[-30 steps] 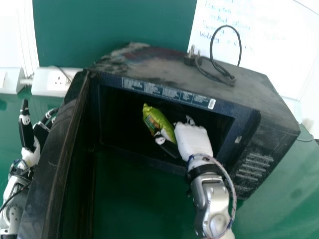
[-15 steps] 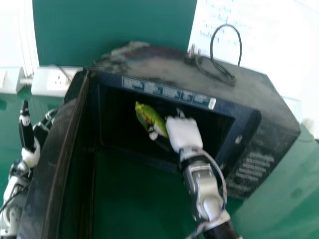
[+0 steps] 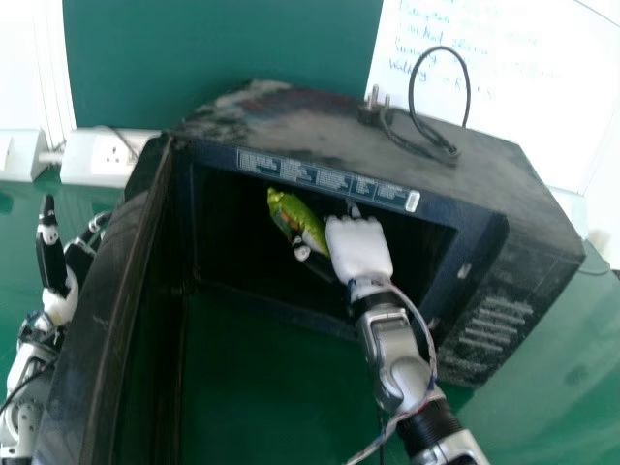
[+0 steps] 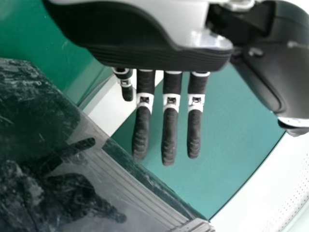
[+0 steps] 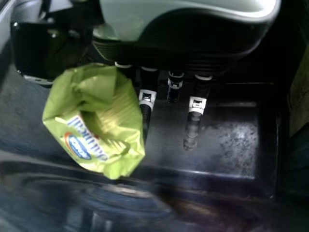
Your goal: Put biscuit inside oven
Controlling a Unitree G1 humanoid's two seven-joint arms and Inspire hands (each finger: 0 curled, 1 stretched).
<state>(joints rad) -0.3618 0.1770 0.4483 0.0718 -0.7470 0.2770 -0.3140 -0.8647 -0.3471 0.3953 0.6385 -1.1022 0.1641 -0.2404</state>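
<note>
One crinkled green plastic biscuit packet (image 3: pixel 294 215) we pinch in white-and-black right hand (image 3: pixel 358 250), inside boxy black oven (image 3: pixel 538 228). Our black-and-white left hand (image 3: pixel 62 302): fingers straight, beside flat black door (image 3: pixel 102 329).

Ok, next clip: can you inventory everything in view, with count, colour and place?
Boxy metal oven: 1, black, centre of head view
Flat hinged door: 1, black, open at the oven's left
Crinkly plastic biscuit packet: 1, green, at oven opening
Looped rubber cable with plug: 1, black, oven top
Smooth table: 1, green, under oven
Rectangular electrical boxes: 2, white, back left
Flat panel: 1, green, behind oven
Handwritten board: 1, white, back right
Right hand: 1, white/black, holding packet
Left hand: 1, white/black, left edge
</note>
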